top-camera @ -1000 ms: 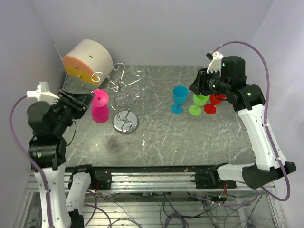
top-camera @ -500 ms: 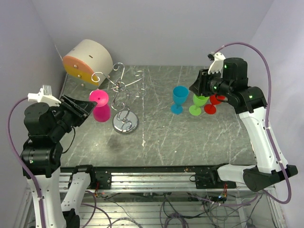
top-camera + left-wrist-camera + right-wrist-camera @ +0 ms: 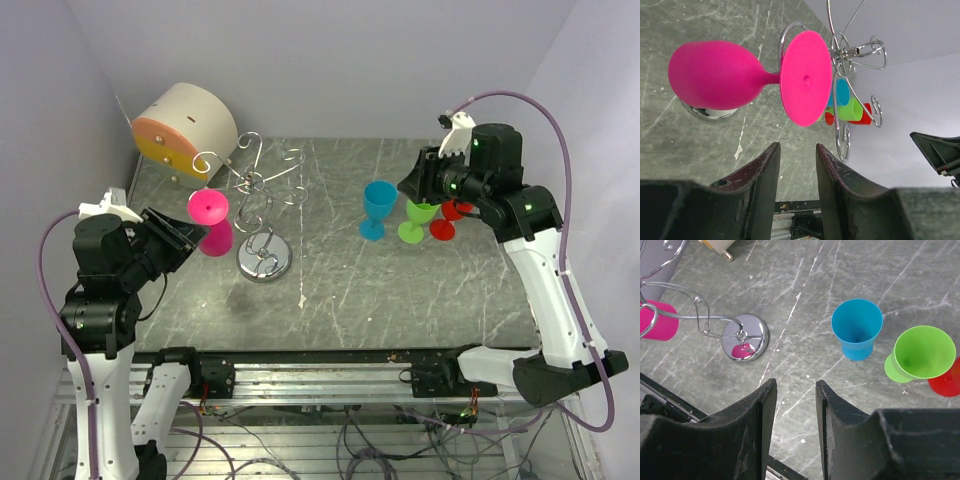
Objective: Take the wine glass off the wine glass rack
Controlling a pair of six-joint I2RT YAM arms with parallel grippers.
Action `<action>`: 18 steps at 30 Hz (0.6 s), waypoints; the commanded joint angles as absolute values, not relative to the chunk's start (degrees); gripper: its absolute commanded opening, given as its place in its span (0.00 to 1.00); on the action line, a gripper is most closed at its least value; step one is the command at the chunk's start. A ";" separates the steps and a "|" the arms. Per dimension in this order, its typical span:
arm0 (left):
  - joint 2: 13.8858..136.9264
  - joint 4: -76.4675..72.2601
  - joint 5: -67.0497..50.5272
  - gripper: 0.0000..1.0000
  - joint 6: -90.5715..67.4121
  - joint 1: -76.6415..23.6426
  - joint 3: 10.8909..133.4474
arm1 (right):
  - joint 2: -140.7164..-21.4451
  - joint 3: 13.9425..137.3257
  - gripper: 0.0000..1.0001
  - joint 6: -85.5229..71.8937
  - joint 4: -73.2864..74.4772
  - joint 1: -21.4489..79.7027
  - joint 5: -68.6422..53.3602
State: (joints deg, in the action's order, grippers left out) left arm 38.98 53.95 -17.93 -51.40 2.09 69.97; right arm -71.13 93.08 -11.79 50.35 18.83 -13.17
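Pink wine glass (image 3: 212,236) hangs upside down, foot uppermost, on a left curl of the wine glass rack (image 3: 263,262), which stands on the tabletop (image 3: 340,290). We note the left fingers (image 3: 765,180) just beside it, spread apart, gripping nothing. Right fingers (image 3: 762,410) hover spread and empty above the blue glass (image 3: 857,327), green glass (image 3: 922,352) and red glass (image 3: 945,382) to the right.
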 commanded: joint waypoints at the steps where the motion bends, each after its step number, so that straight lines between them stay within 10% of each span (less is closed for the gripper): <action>1: 38.93 50.96 -16.30 0.45 -51.33 1.50 68.66 | -69.66 92.05 0.37 -12.19 48.24 18.90 -13.83; 18: 38.83 40.97 -14.39 0.41 -55.77 1.52 63.82 | -69.62 91.53 0.36 -11.08 47.46 18.90 -14.21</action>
State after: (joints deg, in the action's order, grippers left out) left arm 39.00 45.63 -15.44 -54.57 2.02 64.93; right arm -70.39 91.79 -11.75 49.12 18.83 -13.76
